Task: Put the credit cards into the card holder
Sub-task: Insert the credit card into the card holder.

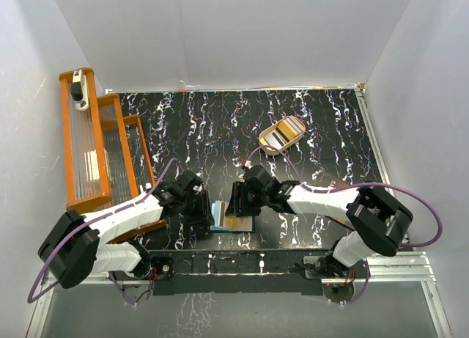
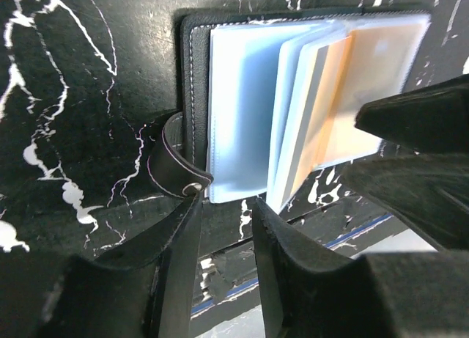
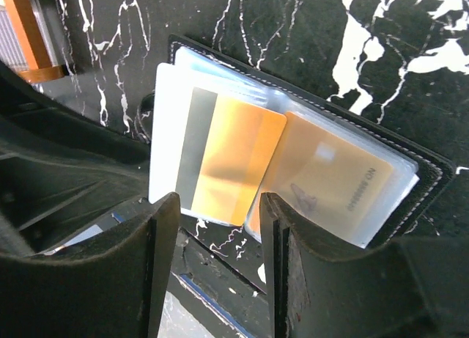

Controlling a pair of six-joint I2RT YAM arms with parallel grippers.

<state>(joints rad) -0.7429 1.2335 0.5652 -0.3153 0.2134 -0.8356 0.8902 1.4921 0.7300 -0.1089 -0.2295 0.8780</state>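
Observation:
The black card holder (image 1: pixel 236 221) lies open near the table's front edge, its clear sleeves fanned up. In the right wrist view a gold-orange credit card (image 3: pixel 234 158) sits in a raised sleeve. A second gold card (image 3: pixel 337 184) lies in the sleeve behind it. The left wrist view shows the holder's black cover (image 2: pixel 194 96), its snap strap (image 2: pixel 172 169) and the orange card (image 2: pixel 366 81). My left gripper (image 2: pixel 227 206) is open at the holder's left edge, one finger against the strap. My right gripper (image 3: pixel 220 206) is open just short of the raised sleeve's lower edge.
A tan oval tray (image 1: pixel 282 135) with more cards stands at the back right of the marbled mat. An orange stepped rack (image 1: pixel 95 144) stands along the left wall. The mat's front edge and the metal rail (image 1: pixel 242 261) run right in front of the holder.

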